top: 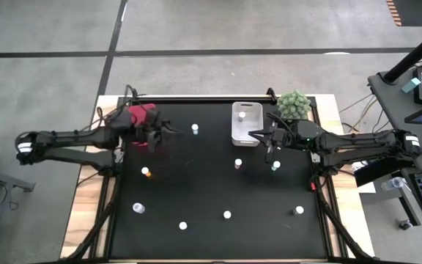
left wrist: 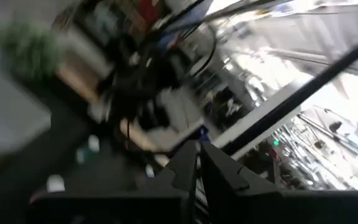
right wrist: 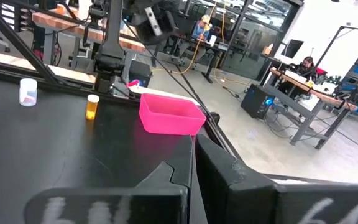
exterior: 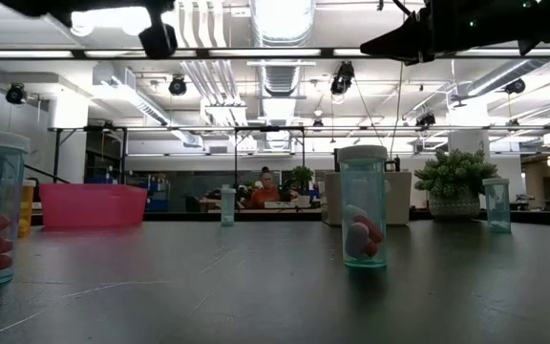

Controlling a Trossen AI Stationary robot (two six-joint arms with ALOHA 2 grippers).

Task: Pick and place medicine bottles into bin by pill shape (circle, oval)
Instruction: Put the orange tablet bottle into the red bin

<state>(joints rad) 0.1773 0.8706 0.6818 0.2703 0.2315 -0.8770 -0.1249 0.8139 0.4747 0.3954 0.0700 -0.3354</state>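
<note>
Black table (top: 196,183) dotted with vials (top: 183,226), pink bin (top: 141,116) under left gripper (top: 168,130), white bin (top: 245,122) beside right gripper (top: 253,134), both jaws closed, empty.

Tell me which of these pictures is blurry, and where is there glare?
The left wrist view is smeared throughout, only its dark end effector readable. The low view has glaring ceiling lights, yet the nearest bottle is sharp. The right wrist view is crisp on the pink bin. The high view is evenly lit.

A pink bin (right wrist: 171,116) and a white bin (top: 245,123) sit on the black table (top: 196,183).
</note>
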